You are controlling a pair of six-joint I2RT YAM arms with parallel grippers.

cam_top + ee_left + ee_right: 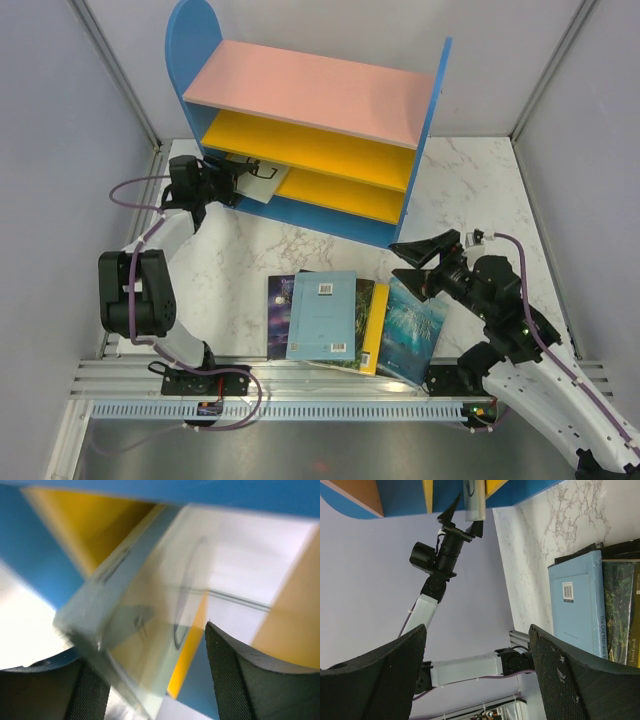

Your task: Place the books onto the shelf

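The shelf (190, 50) stands at the back, with blue sides, a pink top and two yellow boards. A grey-green book (264, 182) leans in its middle compartment at the left end. My left gripper (243, 178) is open around that book's near edge. In the left wrist view the book (145, 610) lies by the left finger (90, 695), with a gap to the right finger (235, 680). The other books lie overlapped at the front: light blue (322, 315) on top, teal (410, 335), yellow (377, 330). My right gripper (415, 262) hovers open and empty beside them.
A dark book (279, 315) and a dark green one (364, 298) stick out from under the pile. Grey walls close in both sides. A metal rail (300, 385) runs along the table's near edge by the arm bases.
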